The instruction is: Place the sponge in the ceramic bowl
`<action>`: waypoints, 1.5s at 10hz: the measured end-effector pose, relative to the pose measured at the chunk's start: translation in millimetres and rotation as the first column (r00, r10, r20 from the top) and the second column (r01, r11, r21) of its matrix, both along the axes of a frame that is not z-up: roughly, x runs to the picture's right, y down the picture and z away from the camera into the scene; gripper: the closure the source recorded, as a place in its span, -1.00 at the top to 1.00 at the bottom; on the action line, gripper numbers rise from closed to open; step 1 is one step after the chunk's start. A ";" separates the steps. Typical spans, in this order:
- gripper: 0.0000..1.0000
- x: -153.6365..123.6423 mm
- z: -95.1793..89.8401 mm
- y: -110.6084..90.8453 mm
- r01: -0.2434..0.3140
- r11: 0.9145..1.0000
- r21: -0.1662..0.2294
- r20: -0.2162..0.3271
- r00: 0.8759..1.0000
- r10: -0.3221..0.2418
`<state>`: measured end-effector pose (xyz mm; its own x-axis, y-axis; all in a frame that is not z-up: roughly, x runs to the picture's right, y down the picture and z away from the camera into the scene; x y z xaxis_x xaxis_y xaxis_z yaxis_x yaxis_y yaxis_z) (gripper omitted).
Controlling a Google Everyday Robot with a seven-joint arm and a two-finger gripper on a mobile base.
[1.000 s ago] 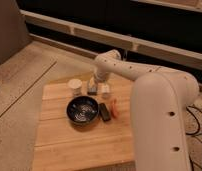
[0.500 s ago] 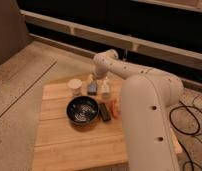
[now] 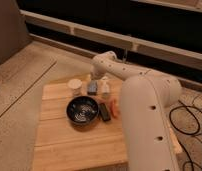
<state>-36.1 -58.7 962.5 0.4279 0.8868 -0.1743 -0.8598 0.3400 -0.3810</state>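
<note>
Sponge (image 3: 93,89) sits toward the far edge of the wooden counter (image 3: 64,145), right at the end effector (image 3: 96,85) of the single white arm (image 3: 144,115), which reaches in from the right of the picture. The end effector is not pinching the block, which rests on the wood below it, though how far the end effector is spread cannot be told from this view. The bowl (image 3: 69,112) stands apart from the sponge, on its near side and slightly left in the picture, and nothing can be seen in its pale-streaked inside. A cup (image 3: 75,85) stands just beside the sponge to the left. A black bar (image 3: 104,111) and an orange piece (image 3: 114,108) lie just right of the bowl. The sponge's long side appears to run roughly away from the camera, though the block is too small to be sure. As things lie, the sponge is outside the bowl. The move that counts looks like a short carry toward the camera and a little left, clear of the cup, ending above the bowl's middle.
</note>
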 end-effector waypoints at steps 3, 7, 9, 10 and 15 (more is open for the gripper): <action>0.60 -12.4 13.1 16.9 -0.001 0.999 -0.034 0.023 1.000 0.002; 0.60 -44.9 32.6 34.1 0.087 0.995 -0.052 0.051 0.995 -0.085; 0.60 -41.7 42.2 41.9 0.103 0.991 -0.081 0.032 0.994 -0.101; 0.60 -35.6 46.8 45.8 0.100 0.990 -0.101 0.012 0.995 -0.100; 0.45 -7.4 66.8 57.8 0.085 0.975 -0.203 -0.145 0.983 -0.116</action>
<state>-43.4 -0.9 1029.3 0.4673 0.7829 -0.4107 -0.8787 0.3598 -0.3138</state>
